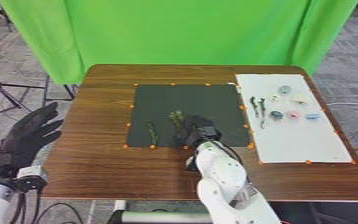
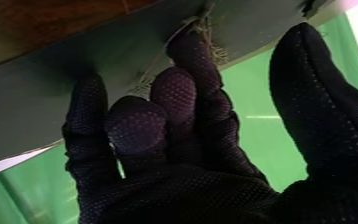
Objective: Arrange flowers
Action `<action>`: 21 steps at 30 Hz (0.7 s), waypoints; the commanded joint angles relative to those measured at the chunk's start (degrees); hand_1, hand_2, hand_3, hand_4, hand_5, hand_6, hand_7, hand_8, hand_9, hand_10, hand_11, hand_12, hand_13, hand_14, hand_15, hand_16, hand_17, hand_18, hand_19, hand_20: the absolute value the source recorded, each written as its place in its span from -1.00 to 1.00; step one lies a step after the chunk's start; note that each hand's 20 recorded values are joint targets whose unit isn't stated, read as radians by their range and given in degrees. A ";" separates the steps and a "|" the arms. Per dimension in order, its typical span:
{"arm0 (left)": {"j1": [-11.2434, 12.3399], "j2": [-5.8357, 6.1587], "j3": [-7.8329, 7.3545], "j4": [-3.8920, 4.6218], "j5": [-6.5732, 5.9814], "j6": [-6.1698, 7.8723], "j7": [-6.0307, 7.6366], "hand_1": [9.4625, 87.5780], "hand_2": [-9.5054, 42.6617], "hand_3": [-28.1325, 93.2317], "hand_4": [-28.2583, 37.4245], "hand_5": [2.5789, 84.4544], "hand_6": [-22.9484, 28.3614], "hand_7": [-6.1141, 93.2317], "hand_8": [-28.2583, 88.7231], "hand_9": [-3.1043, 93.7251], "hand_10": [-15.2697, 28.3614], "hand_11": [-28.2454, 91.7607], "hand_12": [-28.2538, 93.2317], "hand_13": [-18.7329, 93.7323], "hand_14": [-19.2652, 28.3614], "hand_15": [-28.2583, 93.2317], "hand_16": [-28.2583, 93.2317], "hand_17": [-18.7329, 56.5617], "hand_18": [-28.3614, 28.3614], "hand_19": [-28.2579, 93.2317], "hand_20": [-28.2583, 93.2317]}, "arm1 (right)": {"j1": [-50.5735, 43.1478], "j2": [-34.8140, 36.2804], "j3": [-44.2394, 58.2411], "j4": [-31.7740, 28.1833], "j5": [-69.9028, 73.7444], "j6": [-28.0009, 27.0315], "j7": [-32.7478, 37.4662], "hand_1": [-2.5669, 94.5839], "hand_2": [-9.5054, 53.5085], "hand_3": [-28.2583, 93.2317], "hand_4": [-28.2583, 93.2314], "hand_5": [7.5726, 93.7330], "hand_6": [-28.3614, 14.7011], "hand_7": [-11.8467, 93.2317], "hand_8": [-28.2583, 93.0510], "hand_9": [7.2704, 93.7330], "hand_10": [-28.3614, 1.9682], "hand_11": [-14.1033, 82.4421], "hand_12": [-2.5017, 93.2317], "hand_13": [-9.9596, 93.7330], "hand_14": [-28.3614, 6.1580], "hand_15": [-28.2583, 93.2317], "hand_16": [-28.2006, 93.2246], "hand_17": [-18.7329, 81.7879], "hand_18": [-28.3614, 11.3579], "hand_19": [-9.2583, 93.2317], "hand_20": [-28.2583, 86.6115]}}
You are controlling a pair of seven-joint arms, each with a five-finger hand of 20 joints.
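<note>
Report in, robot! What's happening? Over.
Right robot hand open, beside bushy green sprig on flat black mat. Left robot hand open, beside brown table. Nothing blocking, apparently.

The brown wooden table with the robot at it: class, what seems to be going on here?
A robot seems to be arranging flowers. Its black-gloved right hand is at the near part of the dark rectangular mat, close by a leafy green sprig; whether it touches the sprig is hard to tell. A thin green stem lies farther left on the mat. Dark twigs and small coloured pieces lie on the white sheet. The left hand is open beside the table.
</note>
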 commanded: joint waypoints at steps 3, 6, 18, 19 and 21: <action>0.90 -0.42 -0.34 -0.30 0.24 -0.06 -0.04 -0.65 -0.87 0.63 -1.00 -0.51 -0.06 -0.43 -0.70 -0.57 0.09 -0.28 -0.22 -0.40 0.29 -0.17 -0.47 -0.74 0.66 0.11 -0.42 | -1.50 1.01 -0.75 -0.04 -3.25 2.15 -1.53 -0.43 -1.00 0.86 -0.92 -0.03 0.07 0.29 -0.86 0.01 -0.20 0.67 0.08 0.32 -0.08 0.88 0.05 -0.23 -0.66 0.60 0.22; 0.80 -0.44 -0.38 -0.23 0.23 -0.15 -0.13 -0.65 -0.87 0.63 -1.00 -0.51 -0.06 -0.43 -0.70 -0.57 0.09 -0.28 -0.22 -0.40 0.29 -0.17 -0.47 -0.74 0.66 0.11 -0.42 | -1.64 0.97 -0.75 0.10 -3.35 2.07 -1.88 -0.43 -1.00 0.87 -0.93 -0.14 0.05 0.21 -0.86 -0.09 -0.30 0.67 0.06 0.26 -0.11 0.88 0.04 -0.25 -0.68 0.60 0.22; 0.69 -0.48 -0.30 -0.11 0.21 -0.11 -0.14 -0.65 -0.87 0.63 -1.00 -0.52 -0.07 -0.43 -0.70 -0.57 0.09 -0.28 -0.23 -0.40 0.29 -0.17 -0.47 -0.74 0.66 0.11 -0.42 | -1.74 1.39 -0.98 0.06 -3.97 2.51 -2.22 -0.44 -1.00 0.89 -0.93 -0.22 -0.04 0.00 -0.81 -0.24 -0.41 0.65 0.02 0.16 -0.21 0.91 -0.02 -0.29 -0.70 0.59 0.24; 1.10 -0.69 -0.54 -0.34 0.22 -0.23 -0.15 -0.65 -0.87 0.63 -1.00 -0.52 -0.07 -0.43 -0.70 -0.57 0.09 -0.28 -0.23 -0.40 0.29 -0.17 -0.47 -0.74 0.66 0.11 -0.42 | -1.95 1.59 -1.10 -0.26 -3.84 2.23 -2.08 -0.44 -1.00 0.89 -0.93 -0.21 -0.05 -0.04 -0.80 -0.24 -0.41 0.65 0.02 0.16 -0.21 0.91 -0.03 -0.29 -0.70 0.59 0.24; 1.11 -0.74 -0.47 -0.33 0.21 -0.06 0.05 -0.65 -0.87 0.63 -1.00 -0.52 -0.07 -0.43 -0.70 -0.57 0.09 -0.28 -0.23 -0.40 0.29 -0.17 -0.47 -0.74 0.66 0.11 -0.42 | -1.92 1.86 -1.14 -0.25 -3.52 2.08 -2.28 -0.44 -1.00 0.89 -0.94 -0.19 -0.06 -0.07 -0.79 -0.24 -0.41 0.65 0.01 0.16 -0.21 0.91 -0.03 -0.29 -0.70 0.59 0.24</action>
